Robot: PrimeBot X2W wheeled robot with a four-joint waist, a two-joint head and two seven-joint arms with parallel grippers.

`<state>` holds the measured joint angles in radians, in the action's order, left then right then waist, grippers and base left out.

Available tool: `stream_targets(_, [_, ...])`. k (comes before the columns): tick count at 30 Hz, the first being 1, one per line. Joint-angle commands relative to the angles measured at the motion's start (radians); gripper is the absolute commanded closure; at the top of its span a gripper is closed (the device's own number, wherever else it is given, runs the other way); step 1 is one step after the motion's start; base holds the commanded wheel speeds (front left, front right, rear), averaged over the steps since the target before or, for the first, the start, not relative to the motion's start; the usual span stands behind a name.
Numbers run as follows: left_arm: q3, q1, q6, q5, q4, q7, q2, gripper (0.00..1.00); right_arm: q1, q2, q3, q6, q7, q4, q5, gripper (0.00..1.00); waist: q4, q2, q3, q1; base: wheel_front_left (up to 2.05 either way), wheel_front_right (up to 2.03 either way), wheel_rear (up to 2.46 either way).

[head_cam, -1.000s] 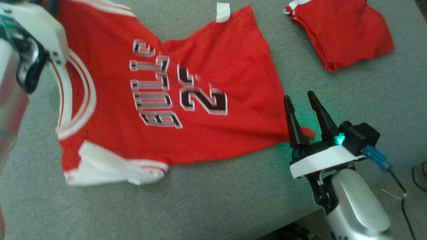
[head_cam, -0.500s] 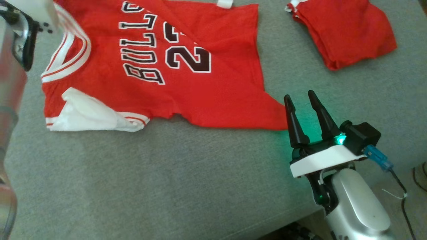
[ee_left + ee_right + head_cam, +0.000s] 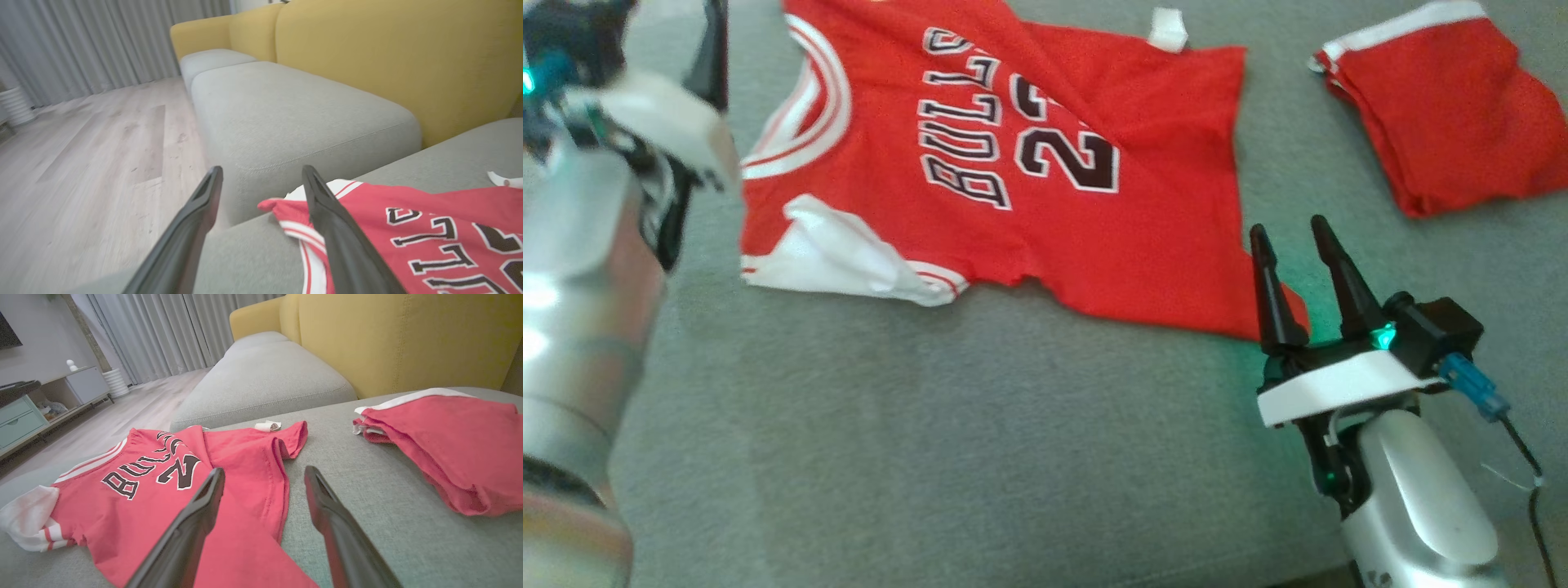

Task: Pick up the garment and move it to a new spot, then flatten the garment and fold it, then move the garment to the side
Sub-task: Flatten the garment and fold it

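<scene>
A grey fabric sofa seat spreads wide, backed by a mustard-yellow backrest. Just past one of its edges lies a second grey seat cushion, against the yellow back too. A pale wood-plank floor runs to grey floor-length curtains. A low cabinet with teal drawers stands by a pale wall, near a white ribbed cylinder.

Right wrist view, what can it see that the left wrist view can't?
Right wrist view: the folded red shorts, the cabinet by the wall, and the right gripper, open. Left wrist view: the left gripper, open. Both: the red jersey, the yellow sofa back and the grey curtains.
</scene>
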<state>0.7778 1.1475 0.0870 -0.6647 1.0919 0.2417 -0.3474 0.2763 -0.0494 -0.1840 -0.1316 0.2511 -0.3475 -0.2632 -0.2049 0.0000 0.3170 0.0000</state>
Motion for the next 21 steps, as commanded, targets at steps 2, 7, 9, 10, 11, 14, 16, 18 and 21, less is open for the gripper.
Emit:
stream_targets(2, [-0.055,-0.023,-0.03,-0.021,-0.048,0.017,-0.031,0.0,-0.011,-0.001,0.006,0.001,0.011,0.032,0.018,0.0,0.071,0.0,-0.057,0.0,0.0,0.0,0.0])
stream_targets(7, [-0.142,-0.223,-0.106,-0.016,-0.247,0.02,-0.025,0.0,-0.044,-0.001,0.039,0.001,0.011,0.044,0.044,0.0,0.149,0.0,-0.108,0.0,0.0,0.0,0.0])
stream_targets(9, [-0.176,-0.331,-0.139,-0.004,-0.34,0.02,-0.019,0.0,-0.059,-0.001,0.052,0.001,0.011,0.047,0.055,0.0,0.178,0.0,-0.129,0.0,0.0,0.0,0.0])
stream_targets(10, [-0.189,-0.385,-0.156,0.004,-0.385,0.02,-0.016,0.0,-0.067,-0.001,0.058,0.001,0.011,0.048,0.058,0.0,0.19,0.0,-0.139,0.0,0.0,0.0,0.0])
stream_targets(11, [-0.205,-0.438,-0.174,0.012,-0.429,0.02,-0.012,0.0,-0.074,-0.001,0.062,0.001,0.011,0.049,0.061,0.0,0.2,0.0,-0.148,0.0,0.0,0.0,0.0])
stream_targets(14, [-0.236,-0.59,-0.222,0.04,-0.546,0.02,0.0,0.0,-0.091,-0.001,0.068,0.001,0.011,0.051,0.07,0.0,0.219,0.0,-0.166,0.0,0.0,0.0,0.0])
stream_targets(16, [-0.253,-0.677,-0.244,0.051,-0.608,0.02,0.012,0.0,-0.098,-0.001,0.071,0.001,0.011,0.053,0.071,0.0,0.224,0.0,-0.172,0.0,0.0,0.0,0.0])
stream_targets(18, [-0.27,-0.745,-0.258,0.054,-0.658,0.02,0.027,0.0,-0.103,-0.001,0.074,0.001,0.011,0.055,0.07,0.0,0.226,0.0,-0.175,0.0,0.0,0.0,0.0])
stream_targets(21, [-0.285,-0.798,-0.266,0.065,-0.701,0.02,0.037,0.0,-0.11,-0.001,0.077,0.001,0.011,0.057,0.069,0.0,0.226,0.0,-0.175,0.0,0.0,0.0,0.0])
